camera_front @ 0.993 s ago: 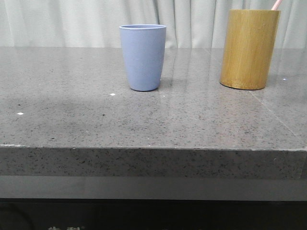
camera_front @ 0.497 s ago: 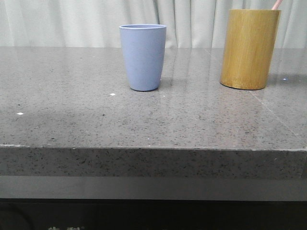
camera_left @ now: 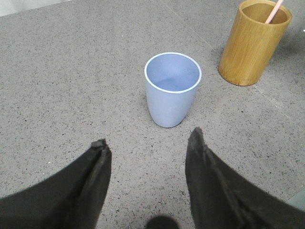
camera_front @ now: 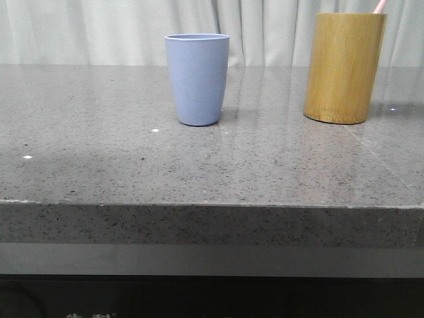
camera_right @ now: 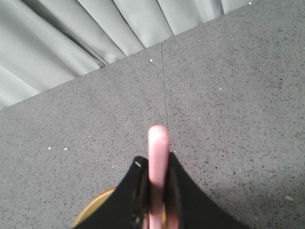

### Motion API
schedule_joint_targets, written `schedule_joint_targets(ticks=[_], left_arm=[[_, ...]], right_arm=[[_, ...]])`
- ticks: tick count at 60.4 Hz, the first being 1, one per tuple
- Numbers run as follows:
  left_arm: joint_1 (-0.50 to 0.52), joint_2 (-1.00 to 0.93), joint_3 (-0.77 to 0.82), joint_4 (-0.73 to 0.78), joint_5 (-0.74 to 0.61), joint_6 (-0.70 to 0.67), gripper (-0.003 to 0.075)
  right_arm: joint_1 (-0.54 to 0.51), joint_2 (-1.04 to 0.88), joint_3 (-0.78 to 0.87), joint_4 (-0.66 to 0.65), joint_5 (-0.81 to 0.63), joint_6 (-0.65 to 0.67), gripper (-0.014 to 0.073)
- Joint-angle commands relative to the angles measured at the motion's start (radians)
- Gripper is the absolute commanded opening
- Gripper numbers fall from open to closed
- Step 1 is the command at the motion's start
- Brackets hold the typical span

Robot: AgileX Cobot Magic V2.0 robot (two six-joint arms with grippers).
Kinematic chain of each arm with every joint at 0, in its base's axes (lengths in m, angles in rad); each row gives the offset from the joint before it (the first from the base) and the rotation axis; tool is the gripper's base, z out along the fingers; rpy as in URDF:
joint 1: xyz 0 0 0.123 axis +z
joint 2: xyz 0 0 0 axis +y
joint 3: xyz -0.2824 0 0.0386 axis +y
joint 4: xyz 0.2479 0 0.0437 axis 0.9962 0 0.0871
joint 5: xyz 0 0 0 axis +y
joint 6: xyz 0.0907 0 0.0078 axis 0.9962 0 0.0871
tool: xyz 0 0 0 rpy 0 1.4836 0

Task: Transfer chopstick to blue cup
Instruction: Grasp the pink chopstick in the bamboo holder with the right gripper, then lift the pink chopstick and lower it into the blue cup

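The right gripper (camera_right: 153, 191) pinches the thin pale pink chopstick (camera_right: 158, 162) standing in the tall yellow-brown bamboo cylinder (camera_front: 344, 66), at 3 o'clock of the matte light-blue cup (camera_front: 197, 78) on the grey speckled surface (camera_front: 199, 165); the left gripper (camera_left: 147, 148) hangs spread near the cup.

A cup (camera_front: 197, 79) stands on the worktop (camera_front: 132, 165) near the middle, well back from the front edge. A taller cylindrical holder (camera_front: 344, 67) stands to its right, toward the right edge. A chopstick (camera_front: 380, 6) stands inside the holder. Curtains (camera_front: 99, 30) hang behind the back edge.

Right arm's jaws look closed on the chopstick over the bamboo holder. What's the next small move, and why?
Probably lift straight up: the right gripper pinches the chopstick, whose lower end still sits in the bamboo holder. It must clear that rim before crossing to the blue cup.
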State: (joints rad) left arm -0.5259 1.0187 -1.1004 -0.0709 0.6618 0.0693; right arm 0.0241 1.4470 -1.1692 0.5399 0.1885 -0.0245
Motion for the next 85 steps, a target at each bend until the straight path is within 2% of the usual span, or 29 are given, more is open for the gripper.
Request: schedule_joint_targets(ticks=[1,17,27,34,42,63,73,85], left_arm=[[-0.008,-0.015,-0.025,-0.015,-0.079,-0.006,0.0354],[-0.008,-0.015,-0.025,-0.015,-0.079,-0.006,0.0354],[-0.008,-0.015,-0.025,-0.015,-0.079,-0.006,0.0354],[-0.008,-0.015,-0.025,-0.015,-0.079,-0.006,0.0354],[-0.008,-0.015,-0.025,-0.015,-0.079,-0.006,0.0354],[-0.008,-0.015,-0.025,-0.015,-0.079,-0.006,0.0354],[-0.008,-0.015,-0.025,-0.015,-0.079,-0.006,0.0354],[-0.008,-0.015,-0.025,-0.015,-0.079,-0.006,0.0354]], right_arm=[[0.003,-0.036,-0.06,0.003,-0.034,-0.007,-0.0027],[0.003,-0.036,-0.226,-0.078,0.086,-0.087,-0.006],[0.005,-0.037,-0.39,-0.087,0.206,-0.207,-0.006],[0.032,-0.037,-0.499,-0.087,0.271,-0.269,-0.006],[0.103,-0.038,-0.593,-0.087,0.302,-0.283,-0.006],[0.376,0.02,-0.61,-0.087,0.282,-0.284,-0.006],[0.433,0.101,-0.61,-0.088,0.256,-0.312,-0.006],[0.448,0.206,-0.61,-0.088,0.254,-0.353,-0.0057]])
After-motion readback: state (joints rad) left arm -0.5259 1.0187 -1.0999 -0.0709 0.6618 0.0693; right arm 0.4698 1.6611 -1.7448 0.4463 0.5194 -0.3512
